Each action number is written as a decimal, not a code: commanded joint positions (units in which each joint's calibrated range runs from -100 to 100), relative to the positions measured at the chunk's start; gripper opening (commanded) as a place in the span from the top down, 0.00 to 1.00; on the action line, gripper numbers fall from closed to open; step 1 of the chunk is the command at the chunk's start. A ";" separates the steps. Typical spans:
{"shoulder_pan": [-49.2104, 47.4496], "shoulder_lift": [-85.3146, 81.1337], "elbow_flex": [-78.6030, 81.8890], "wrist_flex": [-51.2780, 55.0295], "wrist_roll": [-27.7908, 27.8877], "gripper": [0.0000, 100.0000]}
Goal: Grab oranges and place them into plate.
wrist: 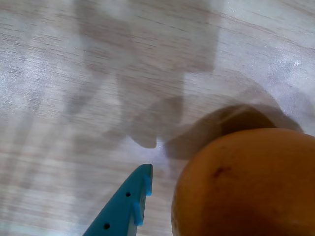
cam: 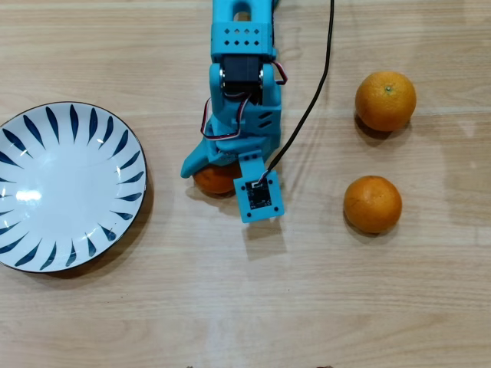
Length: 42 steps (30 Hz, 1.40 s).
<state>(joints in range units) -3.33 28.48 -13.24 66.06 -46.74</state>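
Orange [wrist: 246, 187] by end effector [cam: 217, 175], plate [cam: 61, 186] bare

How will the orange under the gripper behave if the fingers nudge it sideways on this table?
The orange is round and the wooden table looks flat and smooth, so it would probably roll. Its dimpled skin likely gives fair grip. Only one finger shows in the wrist view, beside the fruit, so a one-sided push seems possible.

Three oranges [cam: 385, 100] [cam: 372, 204] [cam: 215, 179] lie on wood right of the empty blue-petalled plate [cam: 46, 253].
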 commanded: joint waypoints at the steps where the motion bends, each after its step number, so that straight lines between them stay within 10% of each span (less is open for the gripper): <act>1: 0.43 -0.50 -2.56 -0.70 0.22 0.63; 21: 1.24 -13.35 -4.01 -0.36 4.03 0.66; 42: 28.82 -10.73 -4.01 -20.12 17.73 0.66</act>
<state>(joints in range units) 22.50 14.43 -14.12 49.87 -29.63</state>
